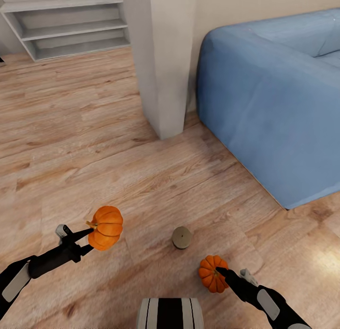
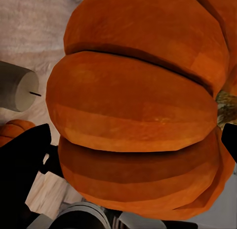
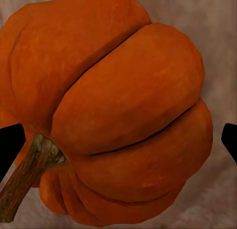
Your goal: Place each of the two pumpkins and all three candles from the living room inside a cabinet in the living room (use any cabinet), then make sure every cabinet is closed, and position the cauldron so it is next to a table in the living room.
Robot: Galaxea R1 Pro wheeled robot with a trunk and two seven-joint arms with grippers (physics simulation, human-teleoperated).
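Left hand (image 1: 89, 239) clamps one pumpkin (image 1: 106, 227) near-left above the floor, right hand (image 1: 222, 274) is open around the other pumpkin (image 1: 212, 273) near-right, a candle (image 1: 182, 237) between; both look light, rigid, slick-ribbed, best gripped across the middle

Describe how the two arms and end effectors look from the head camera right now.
Both arms are matte black with light grey panels on the forearms. The left end effector and right end effector each end in slim black tapered fingers, with a small grey block beside each wrist. No cables or markings are visible.
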